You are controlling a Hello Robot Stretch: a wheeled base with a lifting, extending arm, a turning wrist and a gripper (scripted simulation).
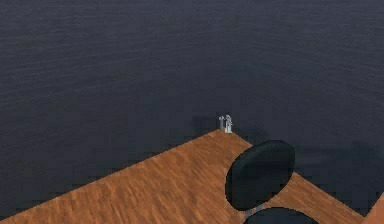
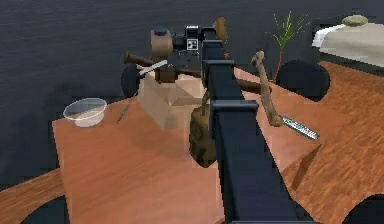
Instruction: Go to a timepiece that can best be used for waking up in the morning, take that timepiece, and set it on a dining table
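Your dark two-finger gripper (image 2: 176, 42) holds what looks like the small round tan alarm clock (image 2: 160, 42), hanging left of its fingers over the pale cardboard box (image 2: 165, 98) on the brown wooden dining table (image 2: 120, 160), with bare wood nearer and left.

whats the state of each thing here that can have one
bowl, upright, looks empty
box, upright, top flaps open
plant, upright
chair, upright
gripper, cannot tell if it holds anything
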